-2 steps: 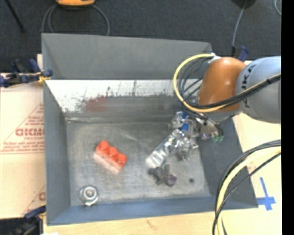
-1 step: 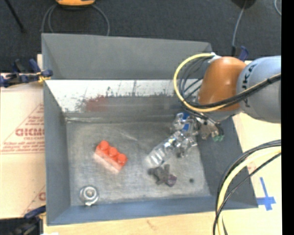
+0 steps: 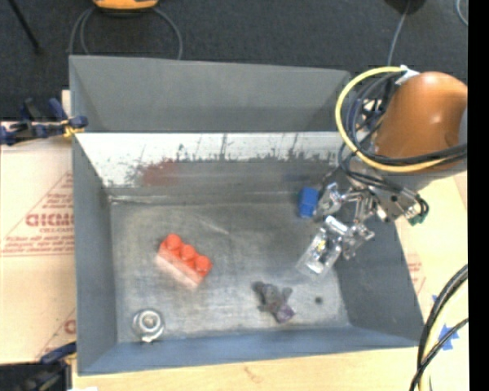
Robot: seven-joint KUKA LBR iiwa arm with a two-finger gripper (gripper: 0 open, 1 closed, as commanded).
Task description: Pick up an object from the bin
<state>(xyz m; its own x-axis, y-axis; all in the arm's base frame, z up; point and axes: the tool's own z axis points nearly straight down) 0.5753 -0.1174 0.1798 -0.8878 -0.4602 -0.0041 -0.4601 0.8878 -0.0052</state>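
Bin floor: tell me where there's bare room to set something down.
Barest is the back-left floor, between the back wall and the red block. The middle, between that block and the gripper, is free too, as is the front strip between the silver cap and the dark purple-grey piece. The right is crowded: gripper and blue piece.

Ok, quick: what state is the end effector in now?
End effector: cannot be told whether open or closed; it hangs over the right part of the bin.
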